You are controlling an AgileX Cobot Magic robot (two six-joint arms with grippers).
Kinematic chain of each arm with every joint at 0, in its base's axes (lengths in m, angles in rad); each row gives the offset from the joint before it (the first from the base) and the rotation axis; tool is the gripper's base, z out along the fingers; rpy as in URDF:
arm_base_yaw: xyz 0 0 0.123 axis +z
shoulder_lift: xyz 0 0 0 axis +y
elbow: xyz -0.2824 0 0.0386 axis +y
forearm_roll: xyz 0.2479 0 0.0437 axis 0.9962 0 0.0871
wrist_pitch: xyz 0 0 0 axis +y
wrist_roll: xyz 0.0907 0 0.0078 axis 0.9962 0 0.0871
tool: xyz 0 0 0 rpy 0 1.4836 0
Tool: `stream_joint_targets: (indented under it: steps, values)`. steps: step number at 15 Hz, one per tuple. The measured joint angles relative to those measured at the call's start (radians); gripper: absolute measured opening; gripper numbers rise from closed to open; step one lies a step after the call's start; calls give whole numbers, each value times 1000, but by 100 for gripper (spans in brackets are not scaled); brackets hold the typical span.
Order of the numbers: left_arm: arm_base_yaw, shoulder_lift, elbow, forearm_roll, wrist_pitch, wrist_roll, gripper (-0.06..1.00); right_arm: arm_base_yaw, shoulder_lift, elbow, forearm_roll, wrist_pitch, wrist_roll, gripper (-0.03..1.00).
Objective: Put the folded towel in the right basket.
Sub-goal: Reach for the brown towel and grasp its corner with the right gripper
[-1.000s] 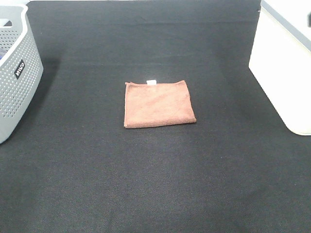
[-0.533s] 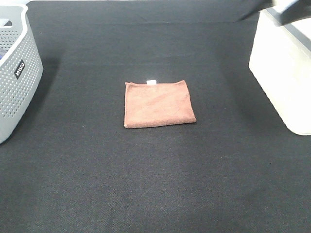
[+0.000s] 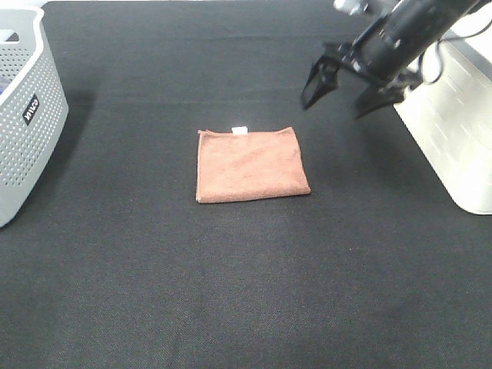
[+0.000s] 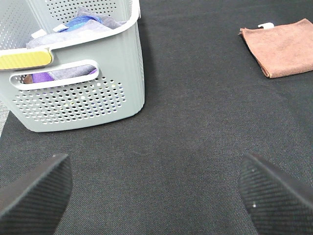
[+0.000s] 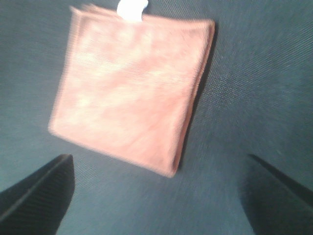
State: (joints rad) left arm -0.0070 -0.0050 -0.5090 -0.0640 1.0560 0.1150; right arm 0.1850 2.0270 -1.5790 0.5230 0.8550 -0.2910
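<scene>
The folded brown towel (image 3: 251, 164) lies flat on the black table, with a small white tag at its far edge. It also shows in the left wrist view (image 4: 282, 46) and, blurred, in the right wrist view (image 5: 132, 88). The right basket (image 3: 453, 115) is white and stands at the right edge. My right gripper (image 3: 338, 98) is open and empty, held above the table between the towel and the right basket. My left gripper (image 4: 156, 193) is open and empty, low over the table beside the grey basket; it does not show in the exterior view.
A grey perforated basket (image 3: 27, 115) stands at the left edge; the left wrist view shows its wall (image 4: 78, 93) and folded cloths inside. Black cloth (image 3: 246, 292) covers the whole table.
My right arm has come into view from the upper right and moved down and left toward the towel, jaws open. The towel has not moved.
</scene>
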Motion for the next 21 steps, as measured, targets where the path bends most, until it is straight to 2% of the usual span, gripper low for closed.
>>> stream_joint_targets:
  steps: [3, 9, 12, 15, 19, 20, 21]
  values:
    - [0, 0, 0, 0, 0, 0, 87, 0, 96, -59, 10, 20, 0, 84]
    - [0, 0, 0, 0, 0, 0, 87, 0, 365, -280, 74, 123, 0, 83]
    - [0, 0, 0, 0, 0, 0, 87, 0, 417, -324, 117, 136, -14, 81]
    - [0, 0, 0, 0, 0, 0, 87, 0, 440, -327, 196, 137, -65, 71]
    - [0, 0, 0, 0, 0, 0, 87, -1, 453, -330, 227, 137, -78, 64]
    - [0, 0, 0, 0, 0, 0, 87, -1, 457, -330, 237, 137, -80, 56]
    - [0, 0, 0, 0, 0, 0, 87, -1, 465, -330, 255, 137, -83, 44]
